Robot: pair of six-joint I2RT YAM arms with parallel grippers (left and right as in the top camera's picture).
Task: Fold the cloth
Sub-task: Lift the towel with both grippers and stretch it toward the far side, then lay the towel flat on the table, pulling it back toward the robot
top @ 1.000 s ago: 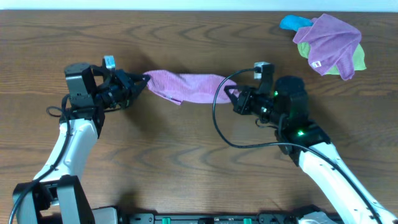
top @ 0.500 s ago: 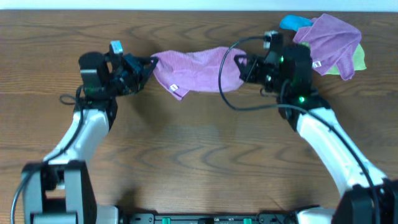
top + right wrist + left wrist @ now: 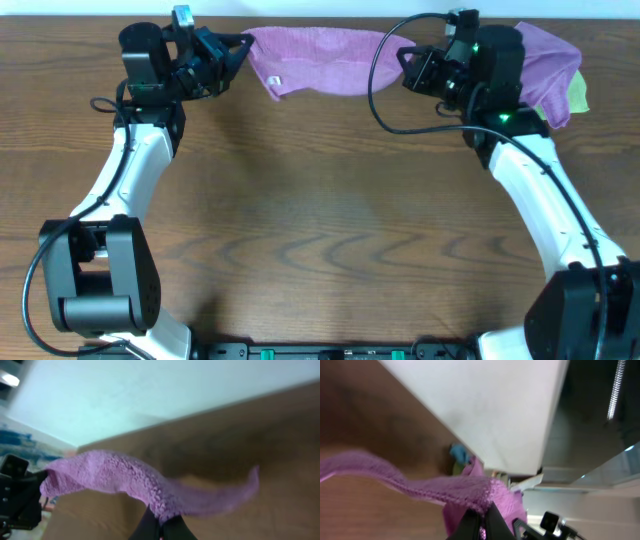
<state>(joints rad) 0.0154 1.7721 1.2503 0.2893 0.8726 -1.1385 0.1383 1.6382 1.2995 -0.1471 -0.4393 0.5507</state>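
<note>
A purple cloth (image 3: 320,60) hangs stretched in the air between my two grippers near the table's far edge, with a small white tag near its left end. My left gripper (image 3: 243,44) is shut on the cloth's left corner, and the cloth (image 3: 420,487) runs off from its fingertips (image 3: 482,522) in the left wrist view. My right gripper (image 3: 404,57) is shut on the right corner; the right wrist view shows the cloth (image 3: 120,482) pinched at its fingertips (image 3: 161,527).
A pile of other cloths (image 3: 545,70), purple over green, lies at the far right behind my right arm. The brown wooden table (image 3: 320,230) spreads below. A white wall runs along the table's far edge (image 3: 320,12).
Both grippers have carried the cloth up and toward the far edge, and moved apart. The cloth went from a bunched strip near the middle to a lifted, stretched band.
</note>
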